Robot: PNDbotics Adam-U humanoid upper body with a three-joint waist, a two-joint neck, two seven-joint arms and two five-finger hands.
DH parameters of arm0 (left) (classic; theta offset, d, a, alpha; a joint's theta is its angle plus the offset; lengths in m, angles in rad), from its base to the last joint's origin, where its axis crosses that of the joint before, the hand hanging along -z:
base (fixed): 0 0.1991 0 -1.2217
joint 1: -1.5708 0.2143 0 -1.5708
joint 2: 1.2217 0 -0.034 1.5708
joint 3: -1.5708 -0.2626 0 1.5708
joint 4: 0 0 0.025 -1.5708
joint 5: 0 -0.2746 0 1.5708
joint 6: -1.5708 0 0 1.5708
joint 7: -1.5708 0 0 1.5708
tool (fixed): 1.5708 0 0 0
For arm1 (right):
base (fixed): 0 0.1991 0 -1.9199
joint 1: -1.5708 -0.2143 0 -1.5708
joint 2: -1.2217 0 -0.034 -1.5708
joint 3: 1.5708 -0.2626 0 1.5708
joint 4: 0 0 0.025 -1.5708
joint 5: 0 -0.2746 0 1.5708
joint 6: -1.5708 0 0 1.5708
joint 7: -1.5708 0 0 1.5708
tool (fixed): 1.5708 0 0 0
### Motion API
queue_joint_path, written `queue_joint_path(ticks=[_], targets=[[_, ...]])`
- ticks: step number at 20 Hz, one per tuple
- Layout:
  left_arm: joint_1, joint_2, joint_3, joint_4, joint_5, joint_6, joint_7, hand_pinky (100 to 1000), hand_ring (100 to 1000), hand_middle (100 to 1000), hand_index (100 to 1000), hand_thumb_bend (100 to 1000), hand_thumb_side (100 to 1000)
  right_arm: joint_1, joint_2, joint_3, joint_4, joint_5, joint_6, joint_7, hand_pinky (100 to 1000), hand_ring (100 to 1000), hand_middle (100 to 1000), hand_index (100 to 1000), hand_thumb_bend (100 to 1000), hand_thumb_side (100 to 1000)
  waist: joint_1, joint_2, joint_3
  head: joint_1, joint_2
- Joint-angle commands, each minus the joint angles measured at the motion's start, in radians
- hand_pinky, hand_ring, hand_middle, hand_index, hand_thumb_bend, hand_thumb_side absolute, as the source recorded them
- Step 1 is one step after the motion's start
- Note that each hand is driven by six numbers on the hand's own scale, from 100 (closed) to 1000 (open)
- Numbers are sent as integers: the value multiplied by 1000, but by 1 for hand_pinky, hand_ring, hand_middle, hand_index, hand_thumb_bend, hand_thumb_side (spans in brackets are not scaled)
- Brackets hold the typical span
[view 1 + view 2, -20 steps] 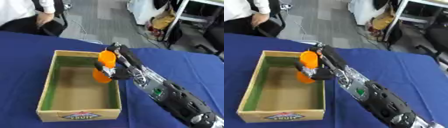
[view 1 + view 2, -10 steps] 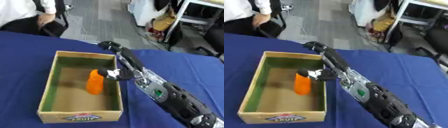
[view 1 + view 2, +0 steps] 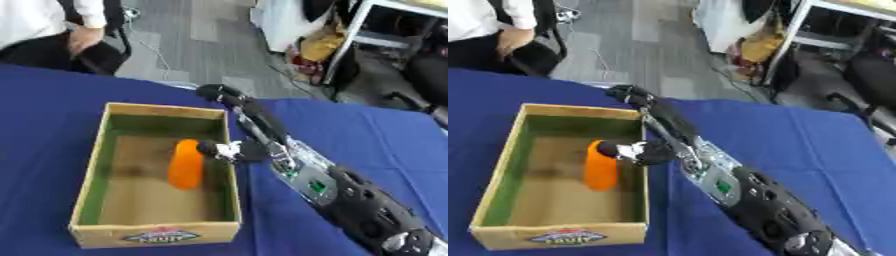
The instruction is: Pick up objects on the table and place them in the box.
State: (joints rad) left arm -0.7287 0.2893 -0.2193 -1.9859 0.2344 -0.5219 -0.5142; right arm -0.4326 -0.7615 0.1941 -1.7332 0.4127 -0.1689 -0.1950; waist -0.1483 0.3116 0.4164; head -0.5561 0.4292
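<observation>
A blue table (image 3: 35,165) fills the near scene, with the robot's right arm (image 3: 350,200) coming in from the near right corner and stretching up and left toward the middle. Left of the arm sits an open box (image 3: 92,170) with a label on its near wall and green inner sides. An orange object (image 3: 185,164) stands upright on the box floor, right of centre. The right hand (image 3: 249,127) reaches over the box's right wall; its fingers (image 3: 219,92) are stretched out straight toward the far right corner of the box, and the thumb (image 3: 214,148) points left, its tip at the upper part of the object. The hand grips nothing. The left hand does not show.
</observation>
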Motion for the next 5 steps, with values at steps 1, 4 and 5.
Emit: queue_joint_path(ticks=[1, 4, 5], targets=[[17, 52, 26, -14, -28, -4, 17, 717, 672, 720, 696, 123, 854, 75, 25, -29, -137, -26, 5, 5, 720, 722, 814, 861, 689, 1000, 14, -34, -27, 33, -10], [71, 103, 47, -14, -61, -12, 40, 718, 672, 720, 693, 119, 855, 193, 72, -38, -237, -41, 4, 55, 674, 682, 793, 839, 668, 1000, 21, -59, -84, 80, 7], [98, 125, 57, -14, -76, -14, 51, 717, 672, 720, 693, 118, 856, 235, 92, -47, -252, -39, -9, 79, 647, 667, 794, 835, 659, 1000, 24, -72, -106, 102, 17]])
